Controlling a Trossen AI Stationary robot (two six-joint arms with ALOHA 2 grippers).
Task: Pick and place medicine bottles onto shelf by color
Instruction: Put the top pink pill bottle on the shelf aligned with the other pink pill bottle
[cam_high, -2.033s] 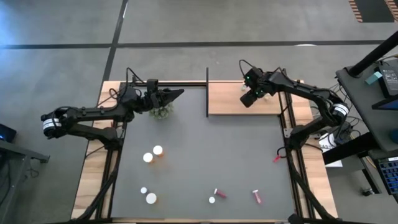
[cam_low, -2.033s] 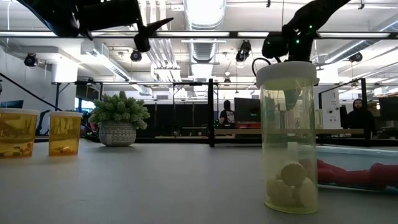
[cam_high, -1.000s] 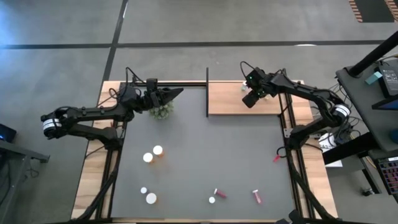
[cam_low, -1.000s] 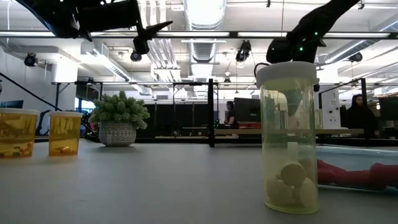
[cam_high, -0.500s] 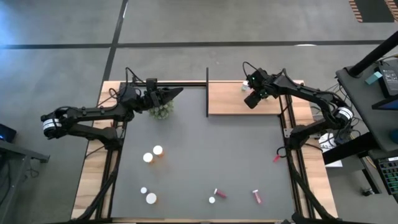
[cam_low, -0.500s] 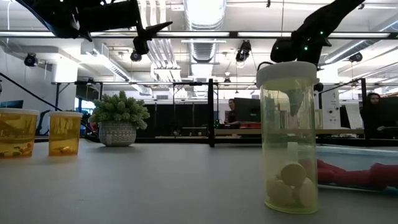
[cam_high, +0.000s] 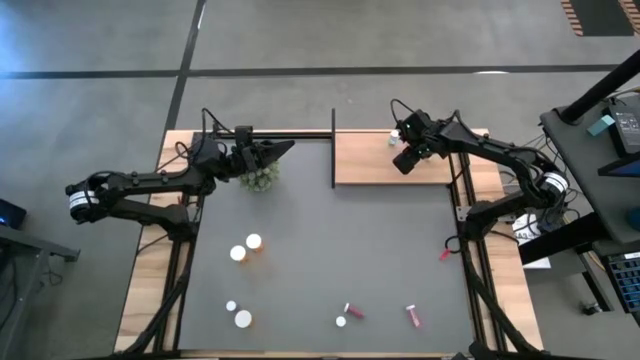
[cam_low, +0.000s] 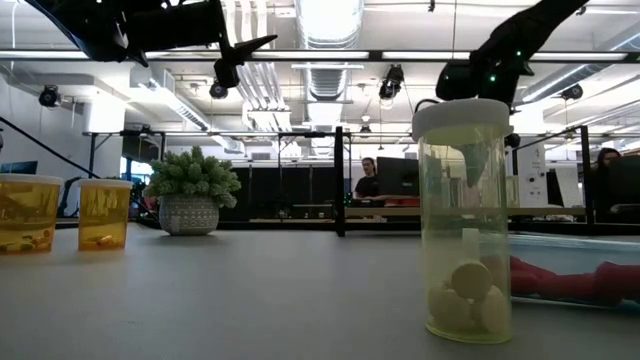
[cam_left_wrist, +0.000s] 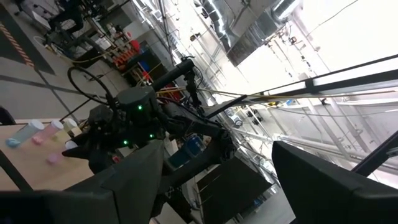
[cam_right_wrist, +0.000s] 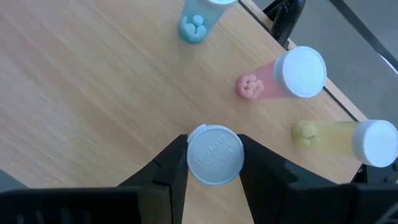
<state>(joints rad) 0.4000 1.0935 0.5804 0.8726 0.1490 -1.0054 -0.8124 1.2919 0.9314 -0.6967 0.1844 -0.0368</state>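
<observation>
Dark grey bench framed by black rods. Light wooden shelf at one o'clock, with the right pincer above its far end. Left pincer, fingers spread, at eleven o'clock, over a green plant ball. Two orange bottles at eight o'clock; two white-capped bottles at seven. Red vial and pink vial lying near six and five o'clock.

Bright overhead ceiling lights glare white; tabletop evenly lit, soft shadows.
</observation>
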